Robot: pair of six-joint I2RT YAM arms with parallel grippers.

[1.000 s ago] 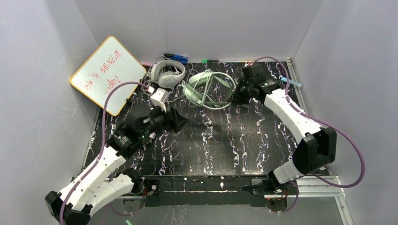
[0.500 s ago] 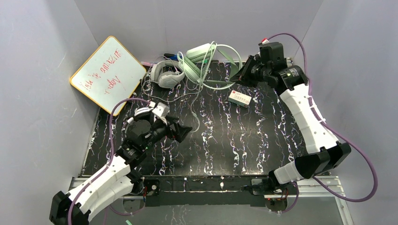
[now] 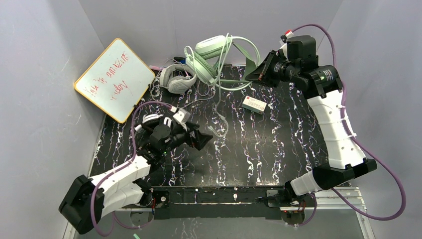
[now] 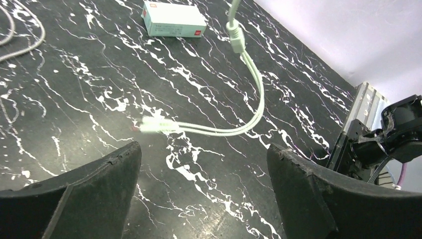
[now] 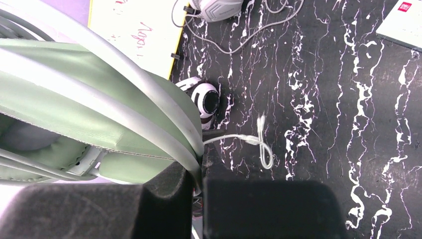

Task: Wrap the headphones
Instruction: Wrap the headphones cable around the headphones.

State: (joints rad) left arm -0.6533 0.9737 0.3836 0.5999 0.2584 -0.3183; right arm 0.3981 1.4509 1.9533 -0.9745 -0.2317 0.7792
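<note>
Mint-green headphones (image 3: 213, 48) are now hoisted higher above the back of the table (image 3: 278, 149), pinched by the band in the right claw (image 3: 250, 74) (clamped tight). The pale cable (image 4: 255, 94) gets dragged along, its plug (image 4: 157, 124) left just ahead of the wide-open, empty left claw (image 3: 205, 138), so wrapping looks ready to be started.

The left arm (image 3: 119, 174) and right arm (image 3: 331, 119) have white shells, black joints and trailing purple cables (image 3: 403, 199); jaws matte black.

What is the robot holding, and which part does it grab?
The right end effector grips the mint-green headphones by the headband. The left end effector is open, holding nothing.
</note>
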